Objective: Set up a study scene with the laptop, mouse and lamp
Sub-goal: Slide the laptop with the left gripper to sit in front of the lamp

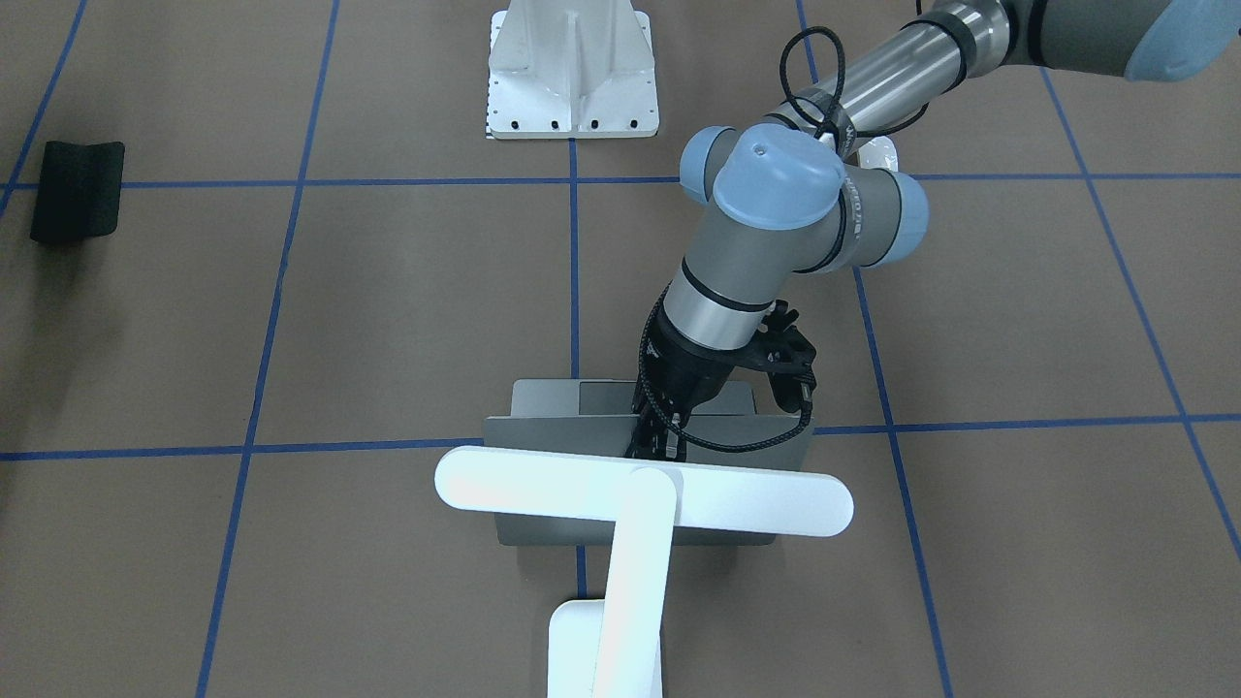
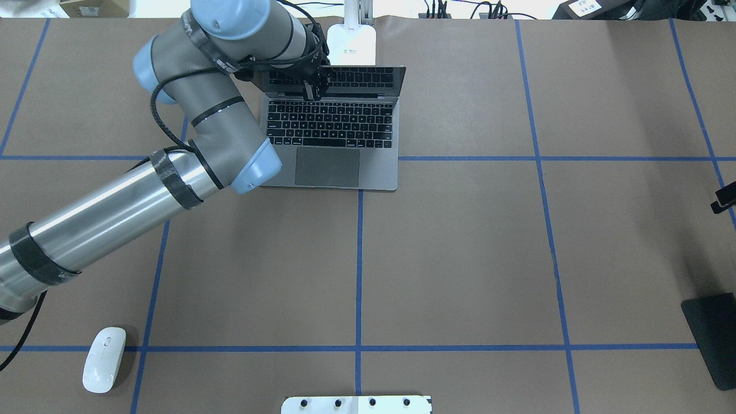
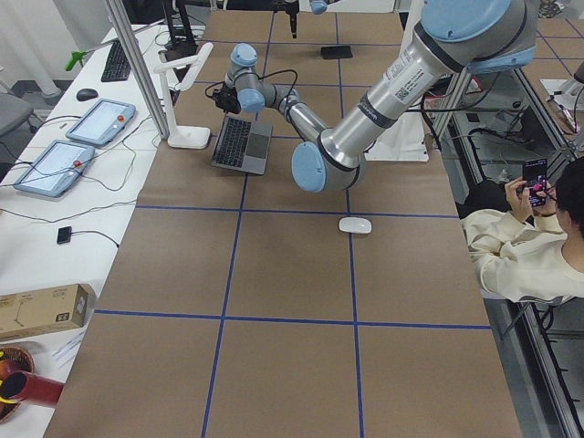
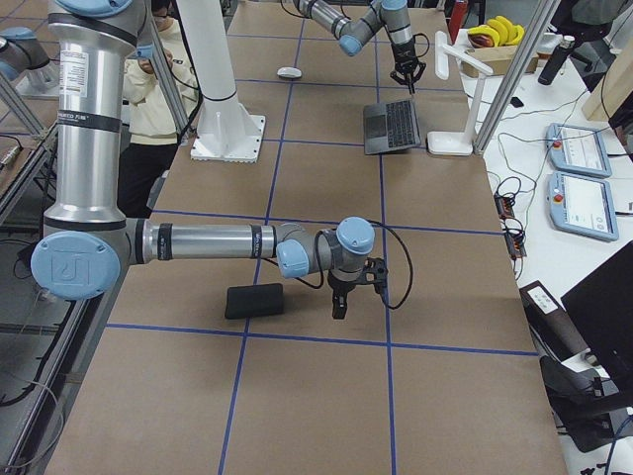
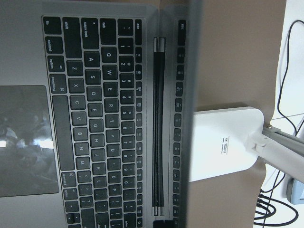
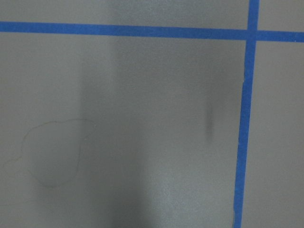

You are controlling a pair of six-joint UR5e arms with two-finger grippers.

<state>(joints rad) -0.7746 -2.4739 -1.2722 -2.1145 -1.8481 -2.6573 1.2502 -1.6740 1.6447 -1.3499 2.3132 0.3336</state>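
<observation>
The laptop [image 2: 345, 132] stands open at the table's far middle, its keyboard facing the robot. My left gripper [image 1: 654, 446] sits at the top edge of its lid [image 1: 543, 436] and looks shut on that edge. The left wrist view shows the keyboard [image 5: 99, 123] with the lid edge-on. The white lamp [image 1: 640, 499] stands just behind the laptop, its base [image 5: 223, 142] beyond the lid. The white mouse [image 2: 104, 359] lies alone at the near left. My right gripper [image 4: 341, 297] hovers low over bare table beside a black mat; I cannot tell whether it is open or shut.
A black mat [image 2: 716, 339] lies at the near right edge. The white ribbed pedestal [image 1: 572, 73] stands at the robot's side, in the middle. Blue tape lines grid the brown table. Operator tablets and cables sit beyond the far edge.
</observation>
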